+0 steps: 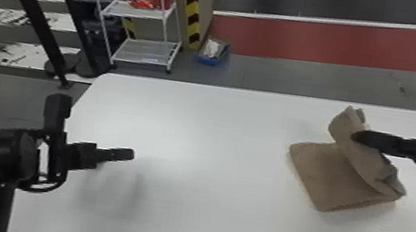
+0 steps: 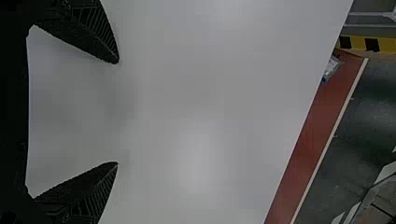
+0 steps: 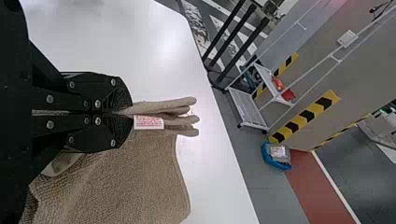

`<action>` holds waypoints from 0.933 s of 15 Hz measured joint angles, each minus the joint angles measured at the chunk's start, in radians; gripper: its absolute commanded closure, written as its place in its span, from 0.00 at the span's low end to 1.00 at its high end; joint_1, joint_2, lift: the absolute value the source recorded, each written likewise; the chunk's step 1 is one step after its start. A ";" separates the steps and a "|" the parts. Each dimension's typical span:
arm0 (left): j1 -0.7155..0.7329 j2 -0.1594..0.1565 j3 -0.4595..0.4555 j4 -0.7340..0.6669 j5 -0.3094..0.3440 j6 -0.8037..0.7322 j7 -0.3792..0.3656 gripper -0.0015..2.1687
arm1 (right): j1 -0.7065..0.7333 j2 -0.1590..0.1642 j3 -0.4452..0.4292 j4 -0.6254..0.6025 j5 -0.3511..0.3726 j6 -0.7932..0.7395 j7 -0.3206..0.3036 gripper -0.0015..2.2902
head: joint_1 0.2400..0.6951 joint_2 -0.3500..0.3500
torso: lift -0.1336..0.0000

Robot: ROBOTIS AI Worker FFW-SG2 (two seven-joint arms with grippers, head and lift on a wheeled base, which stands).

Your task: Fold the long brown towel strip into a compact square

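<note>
The right pincer is holding the brown towel, its two fingers closing narrowly on a raised fold. From the fingertips the gripped fold is rising on the pincer's far side into a curled end, while on its near side it is sloping down into a crumpled, bunched end. The flat part of the towel is lying on the tabletop below the fingertips and spreading out to their left. The raised fold is leaning over part of that flat part.

In the right wrist view, several towel layers are poking out past the tips of the right pincer, and a white label with red print is sitting just beside the tips, against the layers.

Well to the left of the right pincer, the left pincer is hovering above the tabletop, its fingers standing wide apart with white surface showing between them.

Beyond the tabletop, between the two pincers from side to side, a blue bin is resting on the floor, and a white rack is standing to the bin's left.
</note>
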 measured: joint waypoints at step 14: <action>0.008 0.002 0.006 0.013 0.005 -0.019 0.002 0.04 | -0.023 -0.018 0.135 0.026 0.181 0.000 0.025 0.49 | 1.00 0.78 | 0.07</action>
